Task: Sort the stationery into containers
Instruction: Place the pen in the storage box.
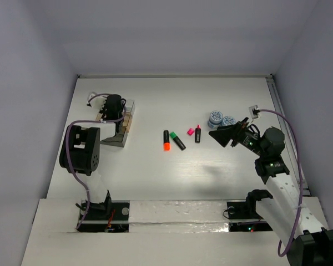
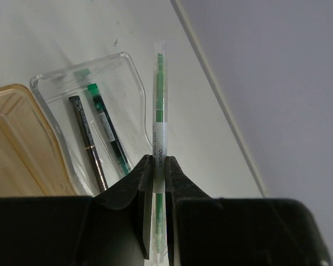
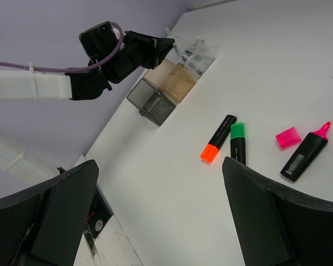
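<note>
While the left gripper (image 2: 158, 166) pinches a thin green-and-white pen (image 2: 160, 105) between pressed-in fingers, it hangs over the containers (image 1: 122, 119) at the table's far left. The table's rim (image 2: 222, 105) and the wall run close beside the pen. One clear box (image 2: 127, 69) holds a dark pen (image 2: 87, 141) and a green pen (image 2: 107, 130) side by side, and a tan box (image 2: 14, 138) touches it on the left. Small dark print runs along the held pen's barrel just above the fingers, too small to read for sure.

The right gripper (image 3: 160, 166) is spread wide and holds nothing. The orange marker (image 3: 218, 138), green marker (image 3: 238, 143), pink piece (image 3: 288, 137) and pink marker (image 3: 305, 152) lie in a loose row mid-table. The pink marker bears a white label whose print is unreadable. Two blue-white discs (image 1: 221, 118) sit touching each other nearer the right edge. Bare tabletop (image 1: 150, 172) lies open between the markers and the containers, and on the near side too.
</note>
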